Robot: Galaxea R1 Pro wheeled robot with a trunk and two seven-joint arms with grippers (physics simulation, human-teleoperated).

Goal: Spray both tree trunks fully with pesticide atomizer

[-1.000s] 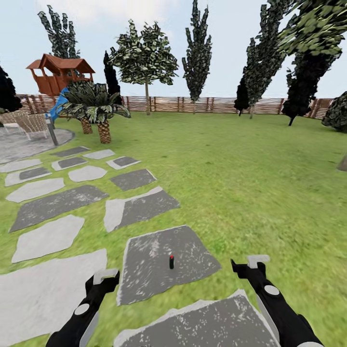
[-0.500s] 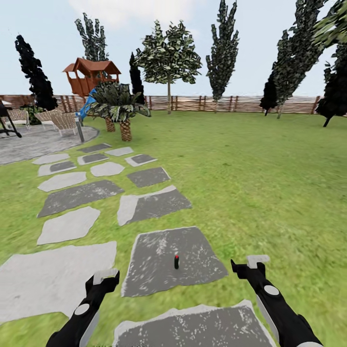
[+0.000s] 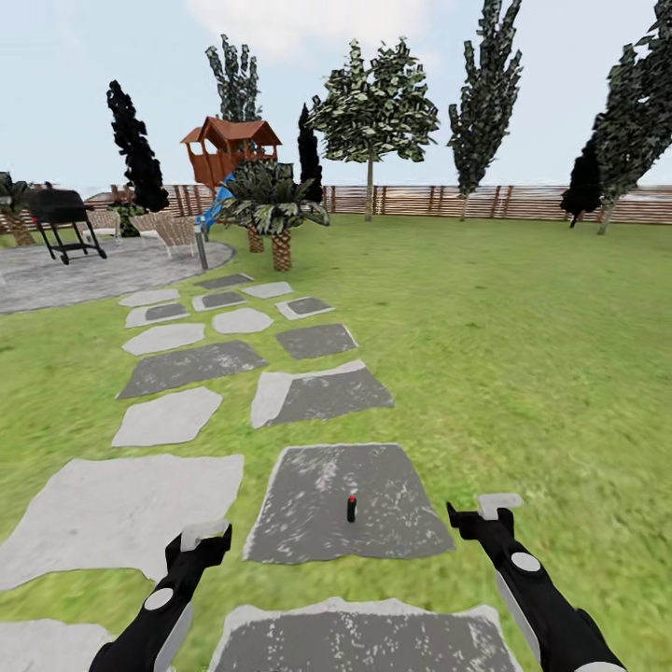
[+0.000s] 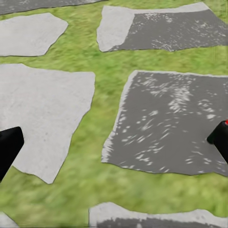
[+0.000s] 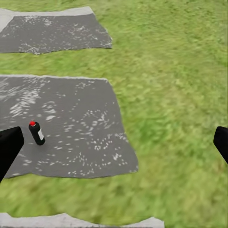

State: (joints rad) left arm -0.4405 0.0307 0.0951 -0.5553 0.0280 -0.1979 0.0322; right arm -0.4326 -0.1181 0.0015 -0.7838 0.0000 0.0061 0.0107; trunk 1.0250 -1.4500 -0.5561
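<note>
Both hands, the left hand [image 3: 203, 539] and the right hand [image 3: 485, 513], are hovering open and empty over the grass. Ahead between them, the spray bottle [image 3: 352, 509] is standing upright on a dark stone slab [image 3: 308, 509], red cap pointing skyward.

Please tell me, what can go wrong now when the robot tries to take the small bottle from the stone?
The atomizer is small and stands upright on a dark stone slab, so a sideways touch from a pincer could probably tip it. Both the left pincer and the right pincer are apart from it and open, so a misjudged reach may miss it.
</note>
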